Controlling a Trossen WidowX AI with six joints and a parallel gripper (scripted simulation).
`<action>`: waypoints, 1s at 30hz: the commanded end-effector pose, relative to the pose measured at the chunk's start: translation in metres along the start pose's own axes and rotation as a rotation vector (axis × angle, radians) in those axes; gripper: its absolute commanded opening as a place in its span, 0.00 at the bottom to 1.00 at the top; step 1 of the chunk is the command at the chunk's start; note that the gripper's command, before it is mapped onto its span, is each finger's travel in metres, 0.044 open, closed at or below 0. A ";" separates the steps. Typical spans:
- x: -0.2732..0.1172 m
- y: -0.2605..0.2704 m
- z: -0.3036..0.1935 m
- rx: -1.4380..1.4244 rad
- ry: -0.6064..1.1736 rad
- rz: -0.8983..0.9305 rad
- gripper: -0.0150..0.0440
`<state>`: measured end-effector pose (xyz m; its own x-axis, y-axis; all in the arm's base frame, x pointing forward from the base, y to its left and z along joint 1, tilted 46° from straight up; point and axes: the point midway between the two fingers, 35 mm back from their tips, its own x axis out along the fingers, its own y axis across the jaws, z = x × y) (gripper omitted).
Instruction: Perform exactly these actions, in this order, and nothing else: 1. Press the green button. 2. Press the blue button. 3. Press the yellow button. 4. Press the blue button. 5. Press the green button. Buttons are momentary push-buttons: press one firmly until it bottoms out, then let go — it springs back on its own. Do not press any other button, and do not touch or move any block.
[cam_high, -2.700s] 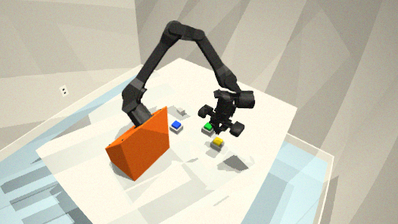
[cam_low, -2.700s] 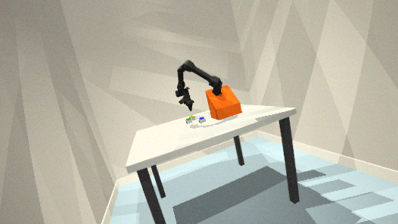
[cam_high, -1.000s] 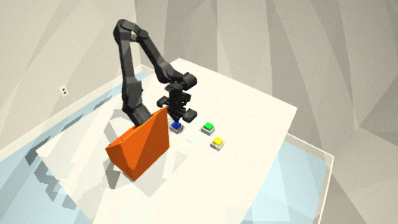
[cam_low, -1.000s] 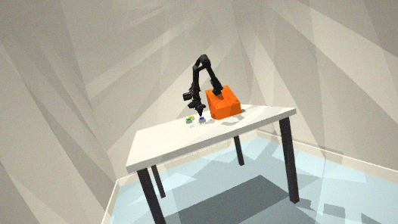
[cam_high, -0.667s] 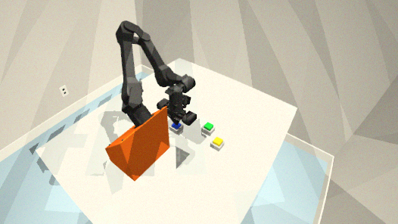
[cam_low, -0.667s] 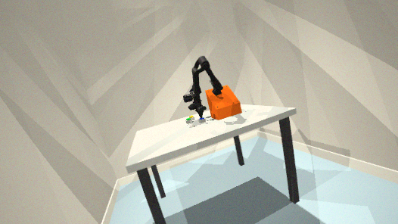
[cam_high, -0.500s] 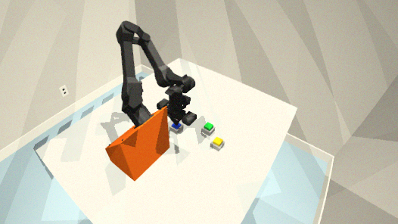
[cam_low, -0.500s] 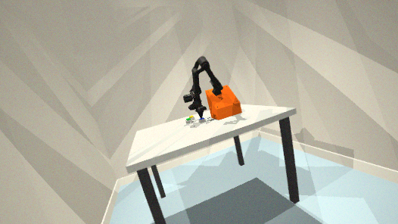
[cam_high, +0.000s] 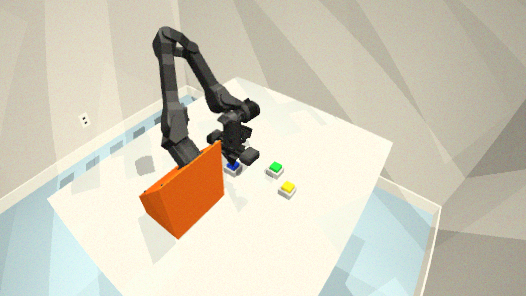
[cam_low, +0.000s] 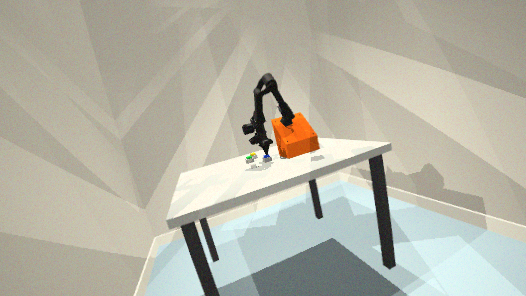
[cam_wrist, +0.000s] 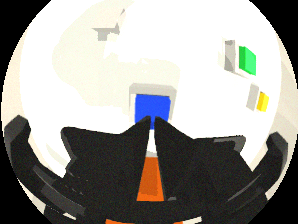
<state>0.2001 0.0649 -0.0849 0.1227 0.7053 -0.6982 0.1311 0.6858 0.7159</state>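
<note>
Top view: there are three buttons on the white table (cam_high: 310, 235), each on a small grey base: one blue button (cam_high: 232, 166), one green button (cam_high: 275, 167) and one yellow button (cam_high: 288, 187). They sit near the middle of the frame, the blue one most to the left. One orange box (cam_high: 186, 193) stands at center left, just beside the blue button. The floor around the table is pale blue and the walls are beige. The one black arm bends high at upper left and comes down; its gripper (cam_high: 233, 161) points straight down onto the blue button, fingers nearly together and holding nothing.

Exterior view: the table (cam_low: 280, 175) stands on dark legs. The gripper (cam_low: 266, 152) tip is at the blue button (cam_low: 267, 157).

Wrist view: the blue button (cam_wrist: 152, 108) is at center, right at the narrow fingertips. The green button (cam_wrist: 248, 60) and the yellow button (cam_wrist: 262, 102) are at the right edge.
</note>
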 end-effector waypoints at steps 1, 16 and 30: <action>-0.023 0.000 0.004 -0.007 -0.018 -0.001 0.29; -0.087 -0.001 0.004 -0.007 -0.019 -0.003 0.29; -0.091 -0.122 0.089 -0.012 -0.024 -0.009 0.29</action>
<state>0.2580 -0.0867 -0.0904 0.1572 0.6902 -0.7063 0.1213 0.6963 0.7074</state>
